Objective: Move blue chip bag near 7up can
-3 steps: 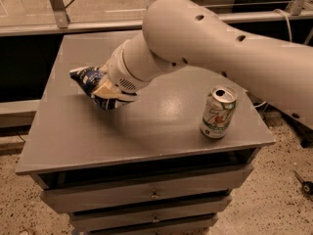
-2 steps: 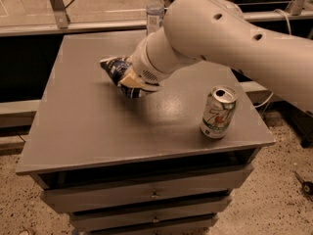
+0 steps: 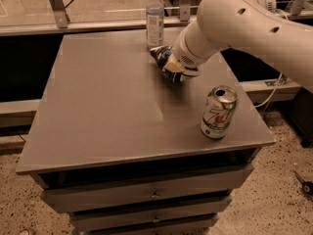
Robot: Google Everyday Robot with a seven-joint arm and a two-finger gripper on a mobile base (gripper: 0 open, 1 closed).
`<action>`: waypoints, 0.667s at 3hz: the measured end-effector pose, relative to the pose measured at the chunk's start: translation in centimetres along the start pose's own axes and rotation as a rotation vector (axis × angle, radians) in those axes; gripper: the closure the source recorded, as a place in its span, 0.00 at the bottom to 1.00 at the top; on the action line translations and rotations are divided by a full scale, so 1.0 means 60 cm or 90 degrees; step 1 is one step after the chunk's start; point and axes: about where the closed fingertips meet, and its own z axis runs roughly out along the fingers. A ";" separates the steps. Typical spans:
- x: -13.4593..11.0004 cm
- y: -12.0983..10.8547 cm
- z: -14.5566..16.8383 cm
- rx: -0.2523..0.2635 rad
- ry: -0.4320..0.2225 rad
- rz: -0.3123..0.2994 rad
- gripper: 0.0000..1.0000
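The blue chip bag [image 3: 161,57] is dark navy with pale edges. It hangs from my gripper [image 3: 175,71] a little above the back middle of the grey table top [image 3: 102,106]. My gripper is shut on the bag, and my white wrist covers most of the fingers and the bag's right part. The 7up can [image 3: 218,112], silver-white with a green logo, stands upright near the table's front right corner. The bag is up and to the left of the can, with bare table between them.
A clear plastic bottle [image 3: 155,17] stands upright at the table's back edge, just behind and left of the bag. My white arm [image 3: 254,23] reaches in from the upper right. Drawers [image 3: 151,195] lie below the table's front edge.
My gripper has carried the blue chip bag from the left side of the table to the right and toward the back, closer to the can. The can has not moved.
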 end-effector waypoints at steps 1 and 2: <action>0.034 -0.036 0.003 0.019 0.025 0.011 1.00; 0.086 -0.071 -0.035 0.021 0.043 0.021 1.00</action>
